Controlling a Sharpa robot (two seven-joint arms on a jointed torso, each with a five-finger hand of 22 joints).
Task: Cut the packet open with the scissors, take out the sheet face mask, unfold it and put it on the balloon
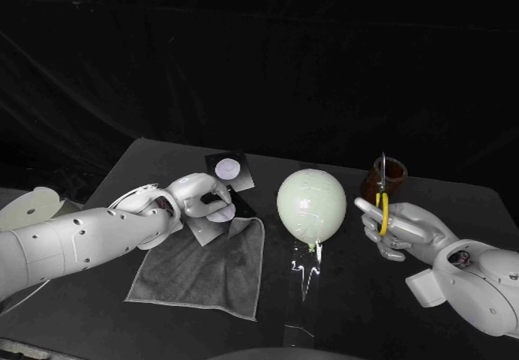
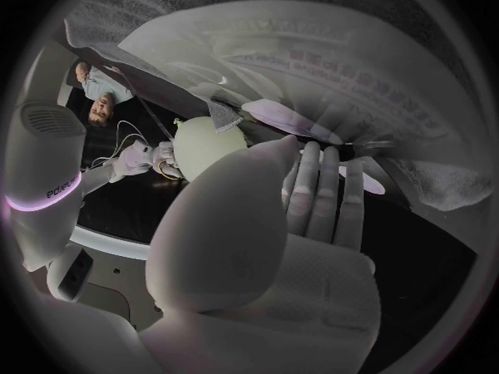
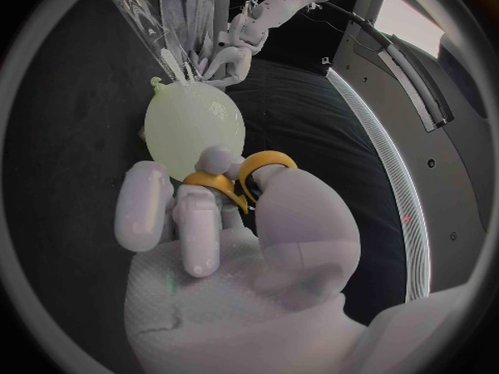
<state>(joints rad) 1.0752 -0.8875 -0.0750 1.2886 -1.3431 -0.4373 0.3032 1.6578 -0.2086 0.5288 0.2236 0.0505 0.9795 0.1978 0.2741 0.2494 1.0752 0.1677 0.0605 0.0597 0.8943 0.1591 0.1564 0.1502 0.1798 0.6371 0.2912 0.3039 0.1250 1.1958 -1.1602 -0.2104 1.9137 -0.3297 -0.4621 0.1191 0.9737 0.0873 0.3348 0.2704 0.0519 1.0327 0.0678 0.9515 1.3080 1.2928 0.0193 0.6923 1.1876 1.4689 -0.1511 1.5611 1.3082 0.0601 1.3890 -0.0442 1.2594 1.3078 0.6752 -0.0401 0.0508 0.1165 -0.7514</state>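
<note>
Cloth (image 1: 200, 270) lies nearest. At its far edge the left hand (image 1: 195, 196) opens over the packet (image 2: 312, 50). Balloon (image 1: 311, 206) sits mid-table, and the right hand (image 1: 411, 229) clasps the scissors (image 1: 382, 195), blades up.

- Table (image 1: 433, 202): plain black
- Cloth (image 1: 205, 270): mid grey all over, with a fine woven grain
- Balloon (image 1: 311, 206): very pale green, nearly white, with no marking and a soft sheen
- Scissors (image 1: 382, 191): bright yellow handle loops, silver blades
- Holder (image 1: 394, 174): dark reddish brown
- Packet (image 2: 312, 58): pale, whitish face with rows of small grey print
- Strip of film (image 1: 308, 262): clear, with white glints
- Left hand (image 1: 200, 196) and right hand (image 1: 406, 229): silver grey
- Left arm (image 1: 76, 244) and right arm (image 1: 492, 289): white
</note>
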